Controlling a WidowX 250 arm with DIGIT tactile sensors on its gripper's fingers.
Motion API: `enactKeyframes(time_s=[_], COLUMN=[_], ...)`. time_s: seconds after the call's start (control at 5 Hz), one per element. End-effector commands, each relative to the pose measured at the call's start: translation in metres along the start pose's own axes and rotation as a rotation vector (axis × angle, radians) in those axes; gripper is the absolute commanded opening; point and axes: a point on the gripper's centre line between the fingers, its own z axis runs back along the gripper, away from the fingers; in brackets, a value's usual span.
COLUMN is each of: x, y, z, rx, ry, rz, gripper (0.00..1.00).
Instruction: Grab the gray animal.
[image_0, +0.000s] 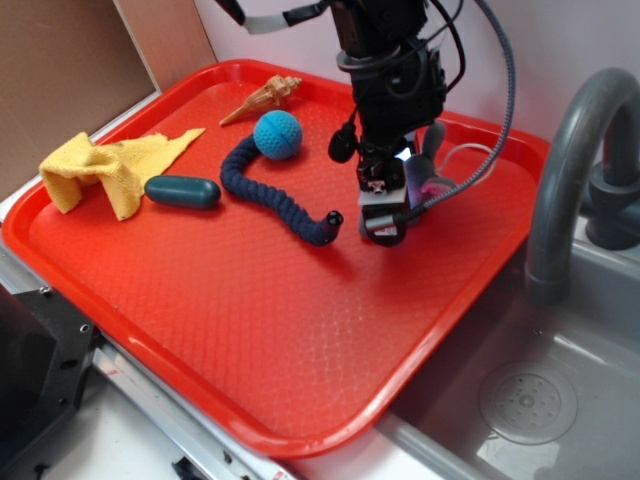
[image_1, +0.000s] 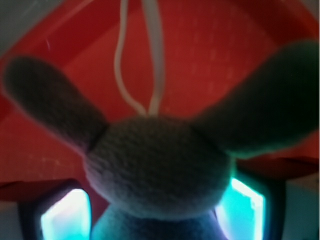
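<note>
Gray animal (image_1: 155, 170): small plush, two long ears, white cord loop (image_1: 135, 65) at the crown. Located at the right rear of the red tray (image_0: 200, 330), largely hidden behind the arm in the exterior view. Judged light, soft and compressible; pile fabric should not slip; not fragile. Best hold is across the rounded head or body, not the ears or cord, which would flop.

Claw (image_0: 385, 215): the wrist view shows its lit pads (image_1: 67, 217) on both flanks of the head, open around it. The toy is not clear of the tray.

Adjacent: navy rope snake (image_0: 275, 195), just left. Blue ball (image_0: 277, 134), well apart.
</note>
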Motion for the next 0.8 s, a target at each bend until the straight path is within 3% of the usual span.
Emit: enactKeyframes(time_s=[0.0,0.4,0.6], x=[0.009,0.003,-0.019], y=[-0.004,-0.007,-0.007], z=[0.010,0.031,0.083], rx=[0.064,0.099,0.161], ry=[-0.005,-0.023,-0.073], rz=[-0.003,0.091,0.264], gripper=[0.00,0.00,0.00])
